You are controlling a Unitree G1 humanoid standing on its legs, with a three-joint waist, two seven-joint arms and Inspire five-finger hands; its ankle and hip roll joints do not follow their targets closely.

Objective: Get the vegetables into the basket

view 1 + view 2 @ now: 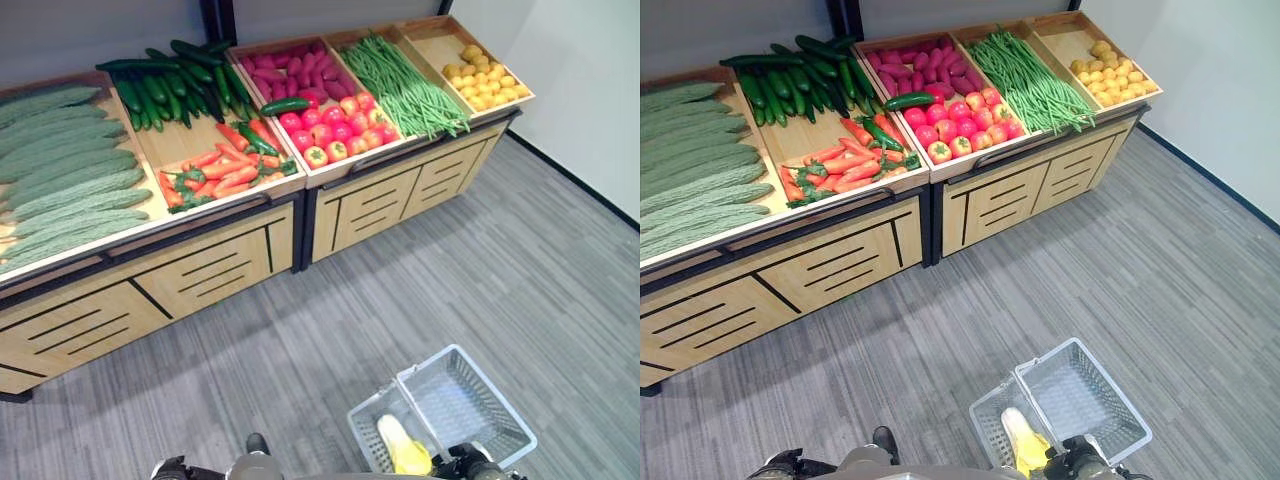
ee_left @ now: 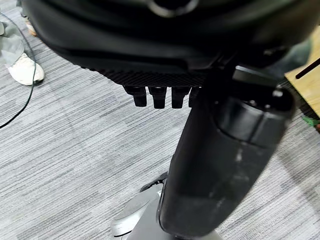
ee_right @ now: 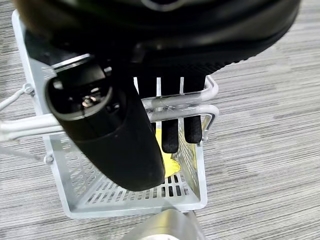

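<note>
A pale wire basket (image 1: pixel 462 402) hangs low over the grey floor at my lower right, with a yellow vegetable (image 1: pixel 400 447) lying in it. In the right wrist view my right hand (image 3: pixel 116 137) has its fingers (image 3: pixel 171 131) hooked round the basket's handle bars (image 3: pixel 170 102). My left hand (image 2: pixel 225 155) hangs over the floor, fingers relaxed and holding nothing. Ahead, the wooden stand (image 1: pixel 210 270) carries pale green gourds (image 1: pixel 65 175), dark cucumbers (image 1: pixel 165 88), orange carrots (image 1: pixel 222 168), purple sweet potatoes (image 1: pixel 285 68), red tomatoes (image 1: pixel 335 125) and green beans (image 1: pixel 405 88).
Small yellow produce (image 1: pixel 485 78) fills the far right bin. One loose cucumber (image 1: pixel 286 105) lies across the tomato bin's edge. A white wall (image 1: pixel 590 90) bounds the right side. A person's white shoe (image 2: pixel 22 70) stands on the carpet behind my left hand.
</note>
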